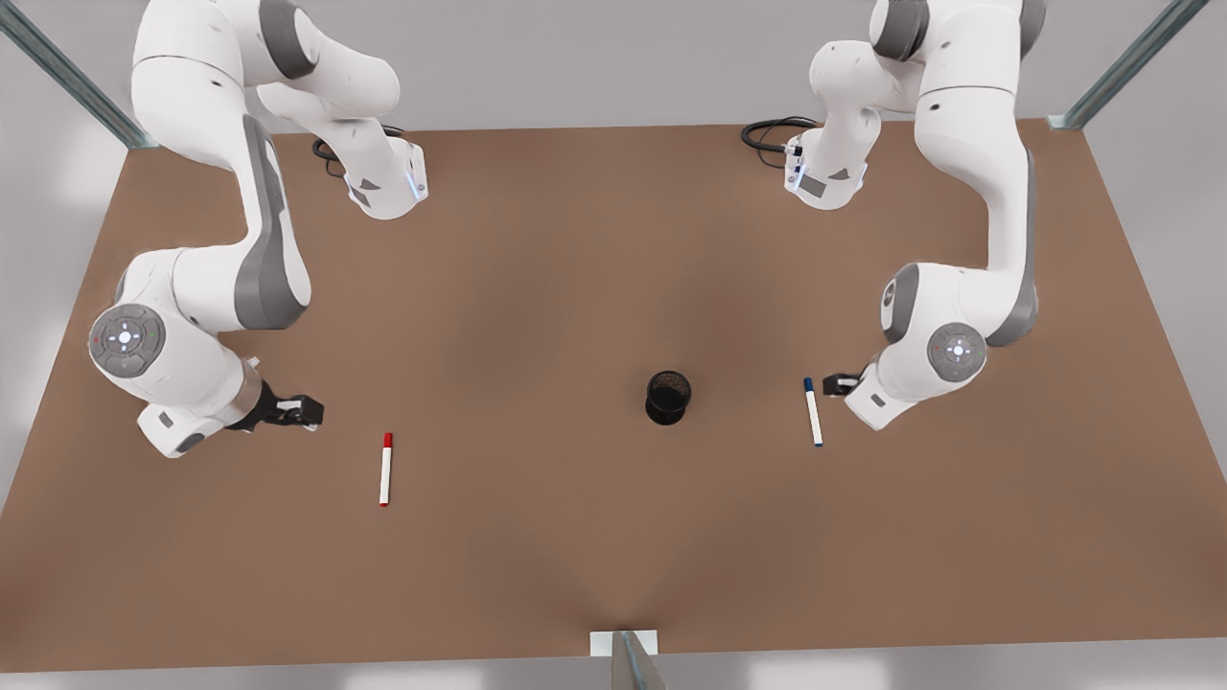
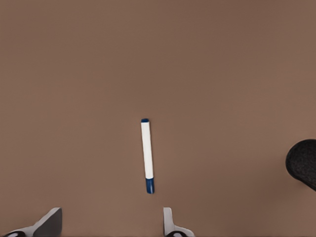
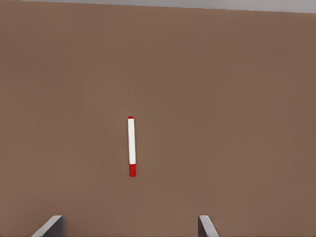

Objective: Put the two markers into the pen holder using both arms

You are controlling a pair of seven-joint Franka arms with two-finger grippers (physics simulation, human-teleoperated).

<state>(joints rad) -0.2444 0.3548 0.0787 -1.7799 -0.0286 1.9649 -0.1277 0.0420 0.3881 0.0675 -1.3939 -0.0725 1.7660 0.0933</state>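
Brown table carrying the pen holder, a black mesh cup standing upright and empty as far as its dark hollow shows. Blue marker lies flat to the front view's right of the pen holder, well apart from it; red marker lies flat farther off on the opposite side. Left gripper sits just beside the blue marker's capped end, on the side away from the pen holder, its jaws apart and holding nothing, as the left wrist view confirms. Right gripper hangs near the red marker on its far side from the pen holder, jaws likewise apart and unloaded. Neither marker is grasped or lifted; both pick-ups and both insertions appear to remain.
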